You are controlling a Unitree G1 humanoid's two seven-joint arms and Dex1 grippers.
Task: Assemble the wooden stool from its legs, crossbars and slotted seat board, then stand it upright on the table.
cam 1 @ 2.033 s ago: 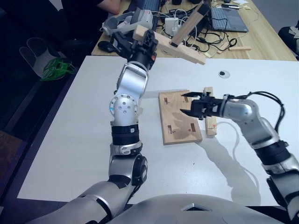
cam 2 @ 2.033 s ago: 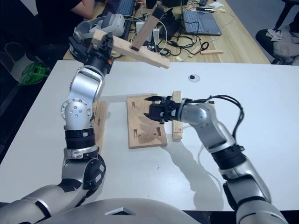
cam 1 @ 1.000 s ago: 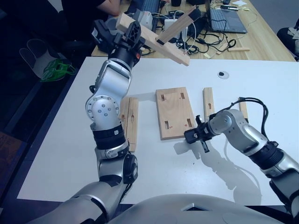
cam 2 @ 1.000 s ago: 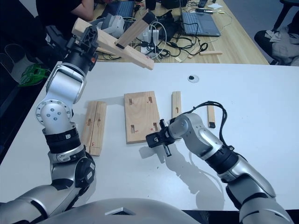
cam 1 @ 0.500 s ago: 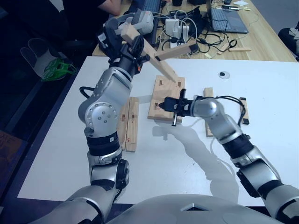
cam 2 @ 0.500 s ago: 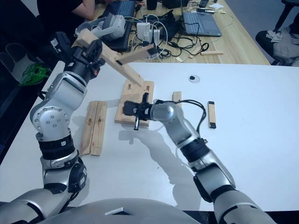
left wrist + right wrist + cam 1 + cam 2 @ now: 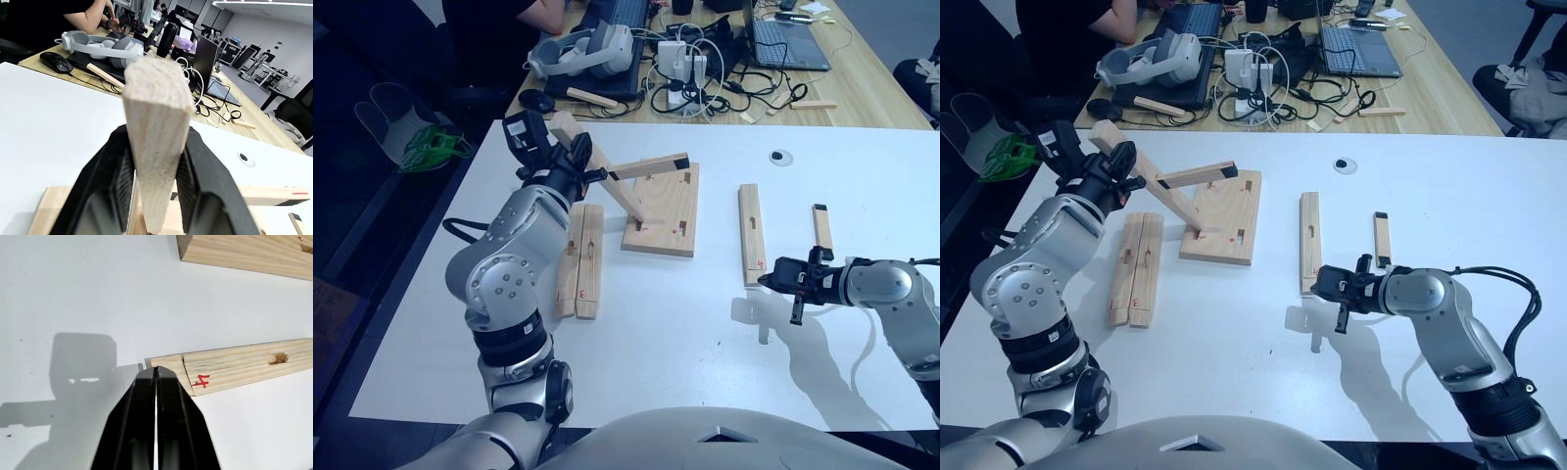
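Note:
My left gripper (image 7: 564,149) is shut on the top of a wooden leg (image 7: 156,122). The leg slants down to the slotted seat board (image 7: 666,201), and its foot rests at a slot. A crossbar (image 7: 651,164) sticks out sideways from that leg. Two more legs (image 7: 579,259) lie side by side left of the board. To the right lie a leg marked 4 (image 7: 234,367) and a short crossbar (image 7: 819,225). My right gripper (image 7: 775,278) is shut and holds nothing, hovering just above the near end of the marked leg.
A small black disc (image 7: 783,156) is set into the table at the back right. Behind the table's far edge stands a wooden desk (image 7: 871,73) with laptops, a headset and cables. Bare white tabletop (image 7: 666,333) lies in front of the board.
My right gripper left the seat board and swung right and nearer, to the end of the marked leg. My left arm came down, bringing the leg's foot onto the board.

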